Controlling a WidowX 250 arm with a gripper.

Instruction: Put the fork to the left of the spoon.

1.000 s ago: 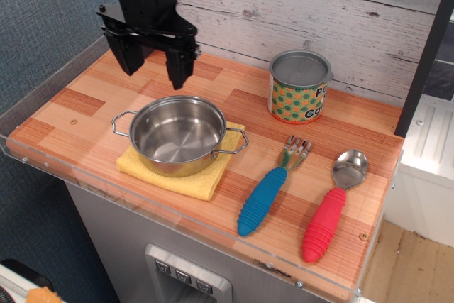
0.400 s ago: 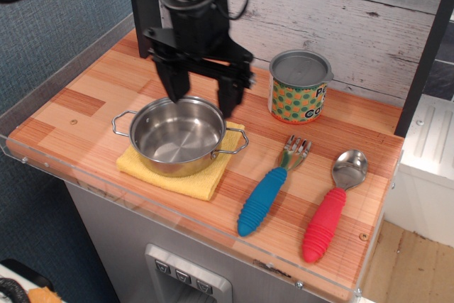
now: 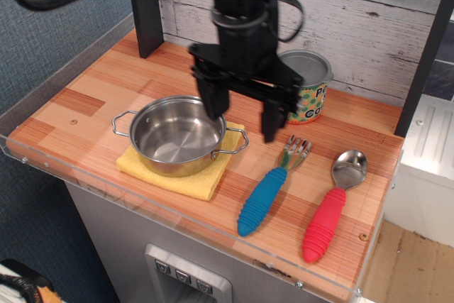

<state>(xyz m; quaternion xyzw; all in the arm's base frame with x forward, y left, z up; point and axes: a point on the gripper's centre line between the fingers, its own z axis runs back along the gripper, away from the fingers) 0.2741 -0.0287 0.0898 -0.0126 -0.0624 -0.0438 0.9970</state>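
Note:
The fork (image 3: 272,184) with a blue ribbed handle lies on the wooden counter, tines pointing to the back right. The spoon (image 3: 333,204) with a red ribbed handle lies just right of it, bowl toward the back. My gripper (image 3: 242,120) hangs open and empty above the counter, between the steel pot and the fork's tines. Its right finger (image 3: 272,122) is just left of and above the tines.
A steel pot (image 3: 177,135) sits on a yellow cloth (image 3: 174,168) at the left. A patterned can (image 3: 306,87) stands at the back behind the gripper. The counter has a clear plastic front edge (image 3: 213,235), and a dark post (image 3: 144,6) stands at the back left.
The arm has moved from the back left, over the pot, to the right and down toward the fork. The jaws stayed open. Fork and spoon have not moved.

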